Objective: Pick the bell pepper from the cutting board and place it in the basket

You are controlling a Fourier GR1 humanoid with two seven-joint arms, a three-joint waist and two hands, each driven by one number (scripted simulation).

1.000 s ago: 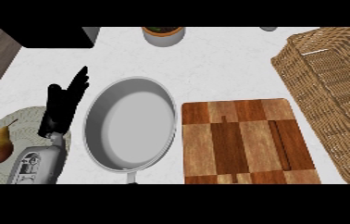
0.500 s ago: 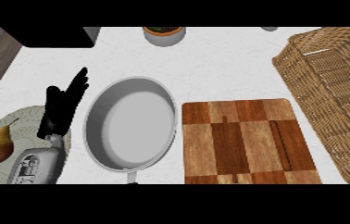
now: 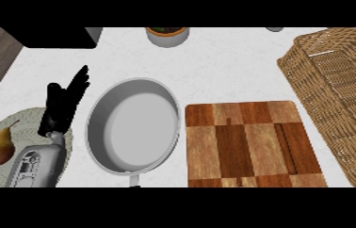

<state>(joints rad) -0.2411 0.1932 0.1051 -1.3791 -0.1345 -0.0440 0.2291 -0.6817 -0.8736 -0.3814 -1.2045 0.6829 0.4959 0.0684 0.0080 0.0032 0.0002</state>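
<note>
White countertop (image 3: 230, 76) is shown from steeply above, with a wooden cutting board (image 3: 250, 144) at lower centre-right and a wicker basket (image 3: 327, 85) just beside it at the right edge. A grey frying pan (image 3: 132, 126) is seen left of the board, and a small pot (image 3: 167, 35) with dark contents at the upper edge. At the far left, a pale plate (image 3: 28, 123) carrying a pear (image 3: 5, 144) is partly cut off. The left hand (image 3: 64, 104) is held over the counter beside the pan, its fingers straight and pointing up, nothing being held; its pose is unchanged from the two preceding instants, so it is judged to be resting. The right hand is not visible. No bell pepper is seen on the board or anywhere else in view; the basket's interior is only partly shown. Since nothing has shifted, no progress can be read, and whether the pepper already lies in the basket cannot be determined.
</note>
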